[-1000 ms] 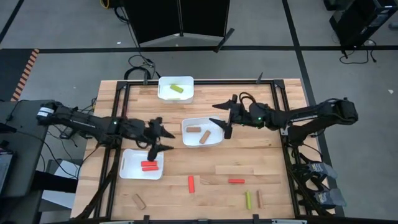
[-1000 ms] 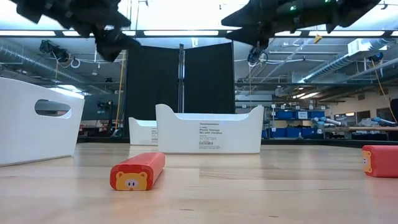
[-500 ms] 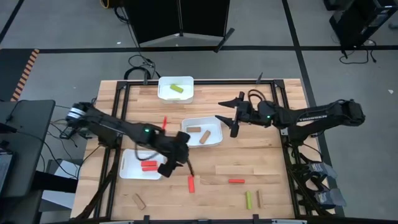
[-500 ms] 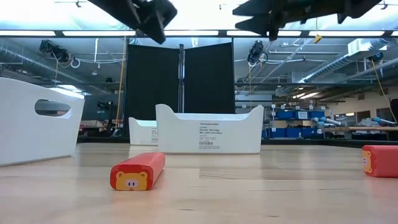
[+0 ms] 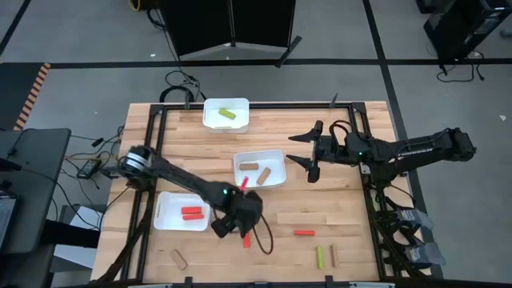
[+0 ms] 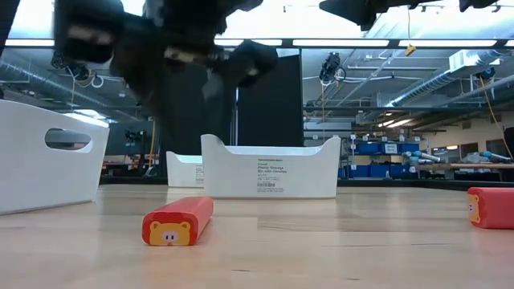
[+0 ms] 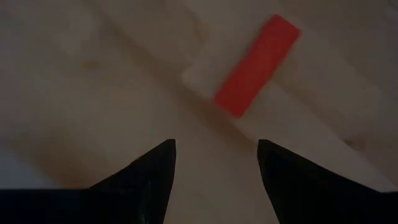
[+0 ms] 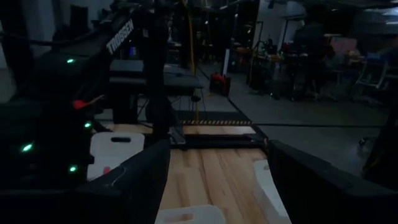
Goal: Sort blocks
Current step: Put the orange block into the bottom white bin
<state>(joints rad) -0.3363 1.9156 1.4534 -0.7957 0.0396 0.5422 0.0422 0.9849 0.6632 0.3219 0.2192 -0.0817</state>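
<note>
Wooden boards make the table (image 5: 192,136), which stands on a grey floor in a workshop room. Three white trays lie on it: one (image 5: 226,114) at the far edge with a yellow-green block (image 5: 227,114), one (image 5: 259,169) in the middle with two tan blocks (image 5: 249,166), and one (image 5: 182,212) on the left with two red blocks (image 5: 190,213).

Over the near middle of the table hangs the left gripper (image 5: 247,230). Its fingers (image 7: 152,168) are spread apart and hold nothing. A red block (image 7: 256,66) lies on the wood just ahead of the fingertips, not between them and not touching them; from above it is mostly hidden under the gripper.

More loose blocks lie near the front edge: a red one (image 5: 303,233), a yellow-green one (image 5: 318,257), a tan one (image 5: 334,256) beside it, and a tan one (image 5: 178,258) at the left.

At the right of the middle tray the right gripper (image 5: 310,157) waits above the table, wide open and empty.
</note>
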